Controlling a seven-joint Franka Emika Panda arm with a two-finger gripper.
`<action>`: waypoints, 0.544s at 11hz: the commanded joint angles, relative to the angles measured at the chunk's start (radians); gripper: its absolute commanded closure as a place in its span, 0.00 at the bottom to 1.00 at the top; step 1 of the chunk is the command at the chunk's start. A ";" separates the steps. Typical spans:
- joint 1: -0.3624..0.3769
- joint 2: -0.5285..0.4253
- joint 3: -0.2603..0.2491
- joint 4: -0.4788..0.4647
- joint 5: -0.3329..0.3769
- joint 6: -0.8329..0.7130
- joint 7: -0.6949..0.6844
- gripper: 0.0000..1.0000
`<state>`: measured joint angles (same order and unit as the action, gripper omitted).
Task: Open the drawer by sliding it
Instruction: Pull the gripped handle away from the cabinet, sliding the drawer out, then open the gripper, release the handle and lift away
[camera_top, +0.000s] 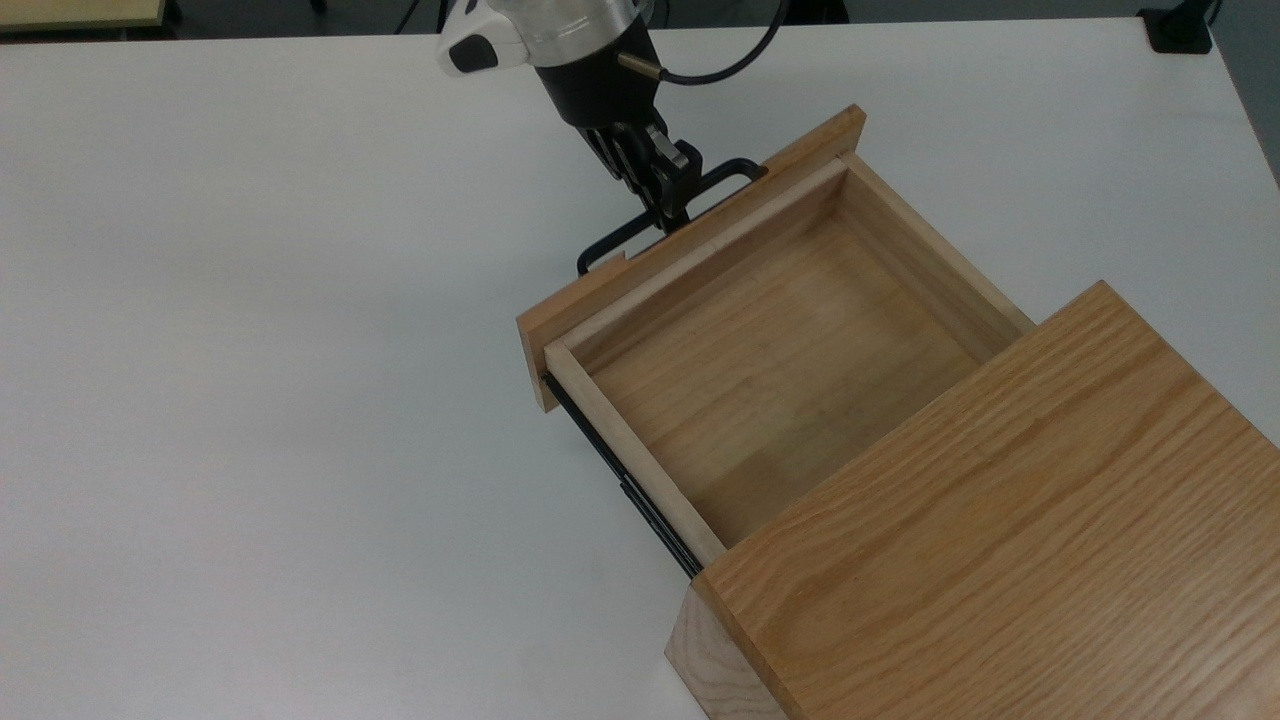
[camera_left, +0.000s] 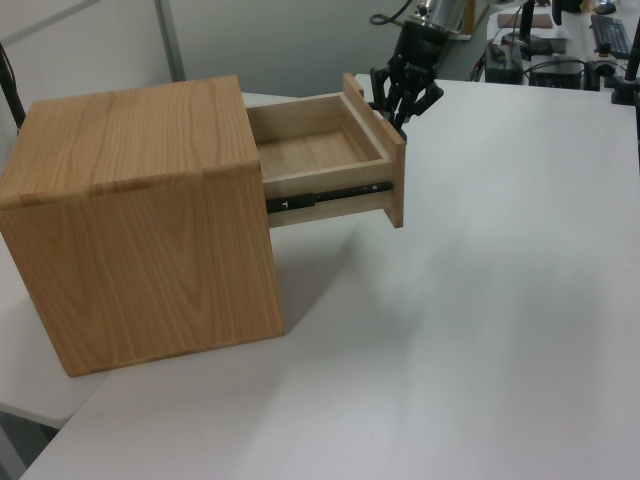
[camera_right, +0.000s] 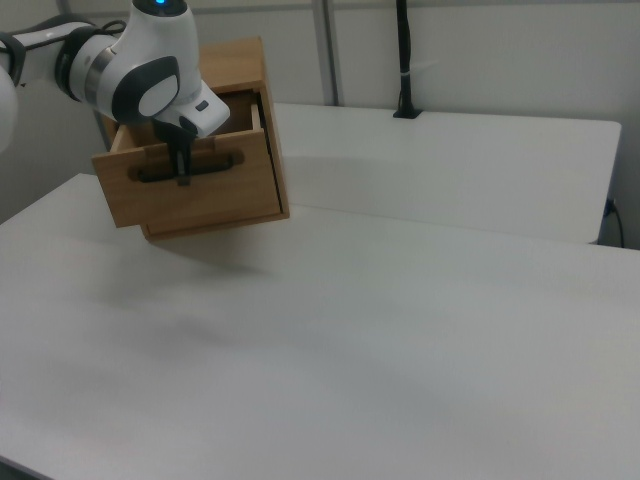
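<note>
The drawer (camera_top: 770, 370) is a light wooden tray with an oak front panel (camera_top: 690, 255) and black side rails (camera_top: 620, 480). It stands pulled far out of the oak cabinet casing (camera_top: 1000, 530) toward the top view's upper left, and its inside is bare. My gripper (camera_top: 672, 205) comes down from the top edge of the top view and is shut on the thin black handle (camera_top: 610, 245) near its middle. In the left view the gripper (camera_left: 400, 105) is just beyond the drawer (camera_left: 330, 150). In the right view the gripper (camera_right: 183, 170) hangs in front of the front panel (camera_right: 200, 195).
The casing (camera_left: 140, 220) sits at a corner of the white table (camera_top: 250, 400), close to the table's edge. A black cable (camera_top: 740, 60) loops off my wrist. A black post (camera_right: 404, 60) stands at the table's far edge in the right view.
</note>
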<state>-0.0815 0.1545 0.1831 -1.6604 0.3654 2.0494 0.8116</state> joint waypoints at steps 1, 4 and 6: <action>-0.036 -0.072 -0.013 -0.045 -0.035 -0.105 -0.089 0.68; -0.052 -0.085 -0.016 -0.033 -0.037 -0.161 -0.085 0.00; -0.073 -0.107 -0.022 0.017 -0.037 -0.263 -0.088 0.00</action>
<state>-0.1413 0.1031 0.1756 -1.6579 0.3364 1.8885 0.7474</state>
